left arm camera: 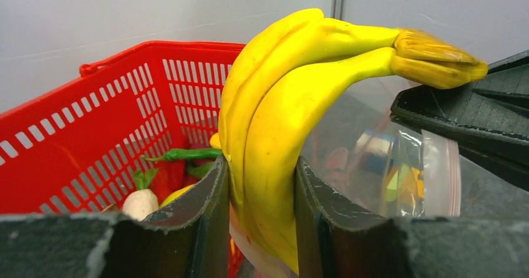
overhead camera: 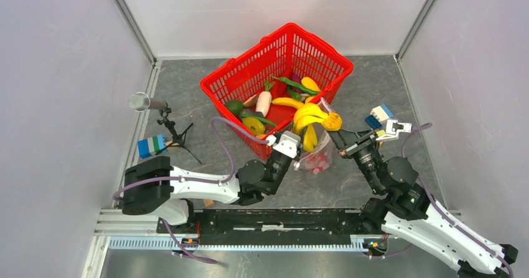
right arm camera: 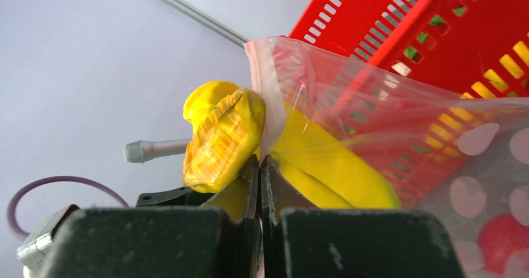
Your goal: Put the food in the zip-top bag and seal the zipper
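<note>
Bananas (left arm camera: 293,60) clamped in left claw (left arm camera: 259,178); only right wrist view shows right claw (right arm camera: 262,167) pinching bag (right arm camera: 387,103) edge.

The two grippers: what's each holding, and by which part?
Left gripper clamps the glossy yellow toy banana bunch across its body, below the stem. Right gripper is shut on the mouth edge of the clear dotted plastic zip-top bag.

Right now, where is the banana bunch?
The banana bunch is mid-table in the top view, clamped in the left jaws beside the red basket's near wall, its lower end in the zip-top bag.
</note>
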